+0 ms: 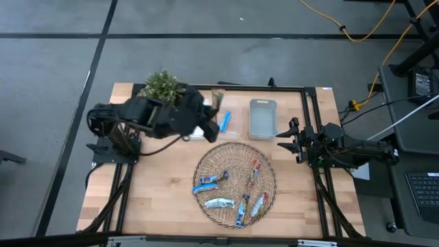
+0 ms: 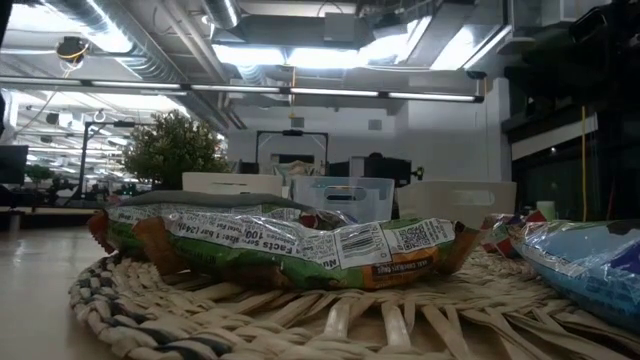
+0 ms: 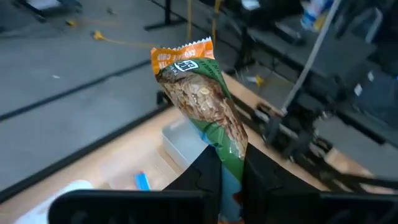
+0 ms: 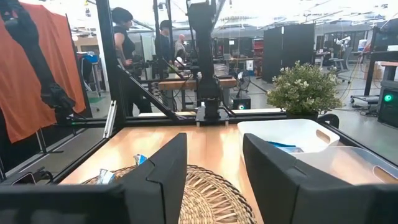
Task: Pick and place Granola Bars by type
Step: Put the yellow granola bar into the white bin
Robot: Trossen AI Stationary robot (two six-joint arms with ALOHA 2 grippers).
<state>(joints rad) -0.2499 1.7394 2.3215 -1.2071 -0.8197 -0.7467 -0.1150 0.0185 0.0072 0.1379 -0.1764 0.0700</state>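
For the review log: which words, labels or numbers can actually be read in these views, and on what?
"Facts", partly cut off: back of the green granola bar on the wicker basket, low view.
Orange top of the bar held in the left gripper: print too blurred.
Nothing else is legible.

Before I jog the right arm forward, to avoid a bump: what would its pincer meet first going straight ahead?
The right pincer, open, points across the table; nothing close ahead, and it would pass well above the wicker basket tray.
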